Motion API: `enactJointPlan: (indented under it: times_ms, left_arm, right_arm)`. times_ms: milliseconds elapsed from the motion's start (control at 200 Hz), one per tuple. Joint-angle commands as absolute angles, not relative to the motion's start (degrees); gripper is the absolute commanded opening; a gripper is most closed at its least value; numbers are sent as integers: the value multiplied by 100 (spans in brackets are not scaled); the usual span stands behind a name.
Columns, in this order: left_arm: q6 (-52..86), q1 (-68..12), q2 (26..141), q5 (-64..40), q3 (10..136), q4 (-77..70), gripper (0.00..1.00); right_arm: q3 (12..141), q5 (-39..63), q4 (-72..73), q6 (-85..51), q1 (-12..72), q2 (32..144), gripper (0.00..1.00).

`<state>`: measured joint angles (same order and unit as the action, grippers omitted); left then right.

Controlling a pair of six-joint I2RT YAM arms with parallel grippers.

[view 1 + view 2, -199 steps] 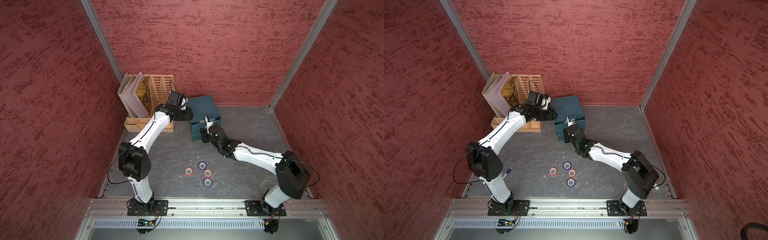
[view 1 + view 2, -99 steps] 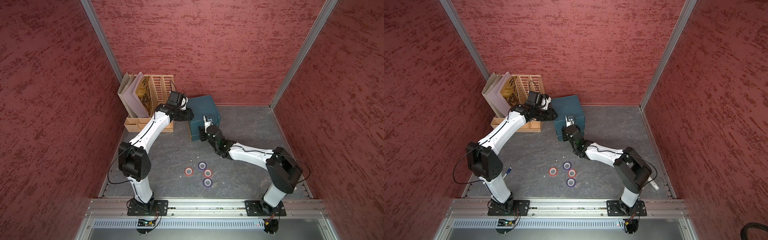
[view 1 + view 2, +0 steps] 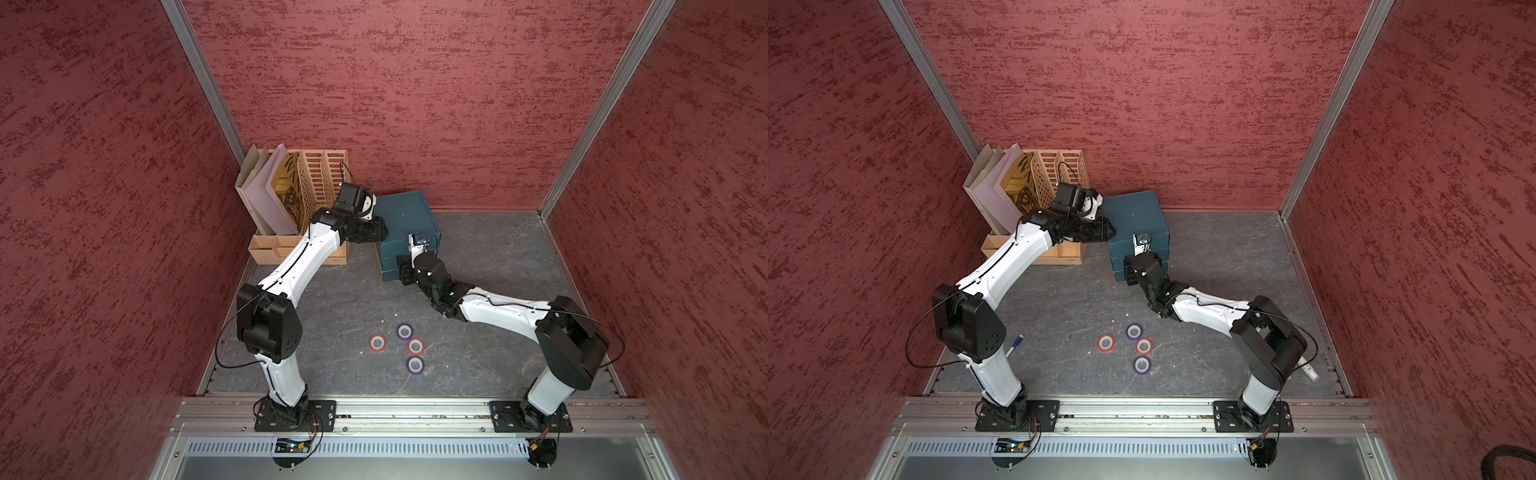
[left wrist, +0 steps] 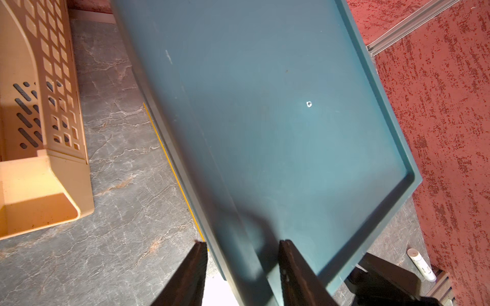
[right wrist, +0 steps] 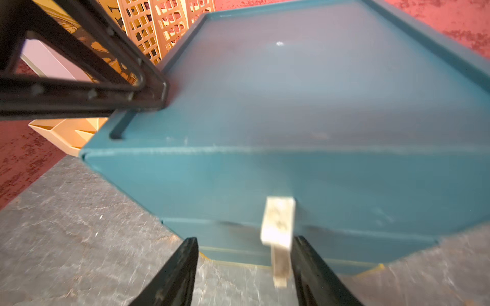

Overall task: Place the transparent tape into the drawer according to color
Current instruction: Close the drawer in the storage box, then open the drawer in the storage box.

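Rough red walls (image 3: 415, 83) stand round a grey tabletop (image 3: 332, 299) that looks like cracked stone. Well in front of the blue drawer box (image 3: 405, 216), on the robot's side of it, lie four small flat rolls of see-through tape. There are two red rolls (image 3: 377, 343) and two purple rolls (image 3: 404, 331), shiny rings with pale middles, all close together. No roll is held, and no yellow roll shows. At the front of the box, the right end effector (image 5: 244, 239) has its fingers apart. The pale pull tab (image 5: 278, 222) hangs between them, close to one finger. The drawers look shut. I think the step is getting a drawer open, so next it should pinch the tab and pull straight out. At the box's corner, the left end effector (image 4: 242, 242) has one finger on each side of the smooth top edge. I cannot tell if it squeezes. Beside the box stands a tan rack (image 3: 320, 178) full of holes.
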<state>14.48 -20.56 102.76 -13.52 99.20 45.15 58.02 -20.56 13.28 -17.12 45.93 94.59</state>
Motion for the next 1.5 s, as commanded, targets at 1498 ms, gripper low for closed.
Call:
enactJointPlan:
  times_ms: [1498]
  left_arm:
    - [1301,-2136,10471,-1414,9882,4421,48]
  right_arm:
    - [4631,975,4826,-6252,3217,10439,55]
